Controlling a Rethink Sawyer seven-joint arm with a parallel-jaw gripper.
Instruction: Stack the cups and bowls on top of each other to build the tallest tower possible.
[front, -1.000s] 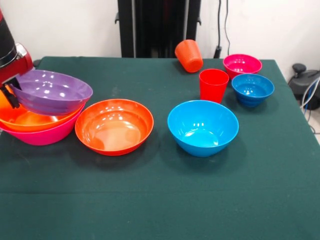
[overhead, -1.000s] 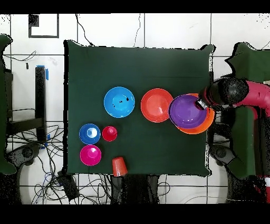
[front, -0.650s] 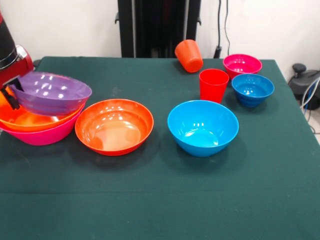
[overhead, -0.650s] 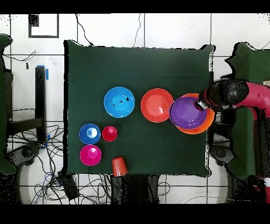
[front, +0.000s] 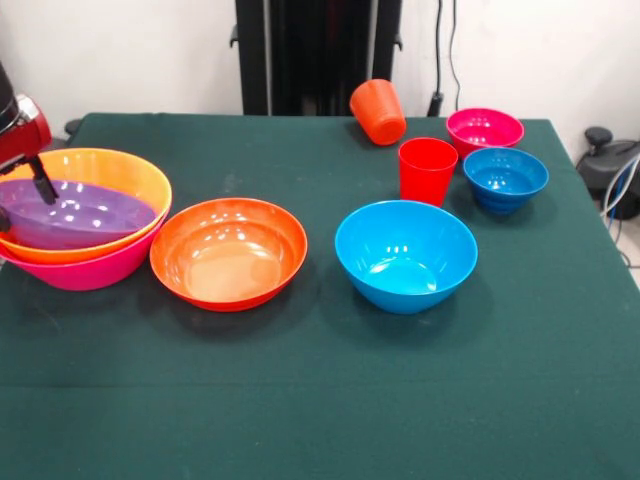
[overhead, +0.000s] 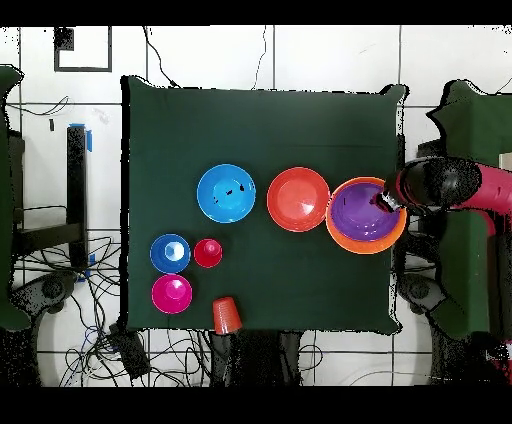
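At the table's left edge stands the tower: the purple bowl (front: 85, 215) (overhead: 360, 212) lies nested in the big yellow-orange bowl (front: 115, 170) (overhead: 366, 245), which sits in the big pink bowl (front: 90, 270). My gripper (front: 25, 200) (overhead: 385, 200) is open at the purple bowl's rim, with one black finger (front: 44, 183) over its inside. On the cloth stand a shallow red-orange bowl (front: 228, 252) (overhead: 298, 199), a medium blue bowl (front: 405, 255) (overhead: 226, 193), a small blue bowl (front: 505, 178) (overhead: 170, 253) and a small magenta bowl (front: 484, 130) (overhead: 172, 293). The red cup (front: 427, 170) (overhead: 208, 252) is upright. The orange cup (front: 378, 111) (overhead: 227, 314) lies on its side.
The green cloth-covered table (front: 320, 400) carries everything. The red-orange bowl touches the tower's side. A black stand (front: 315, 55) rises behind the table's far edge, and cables hang by the wall at the right.
The purple bowl, held tilted above the stack before, has dropped and now lies nested in the yellow-orange bowl. My gripper has let go of it and stays at its rim.
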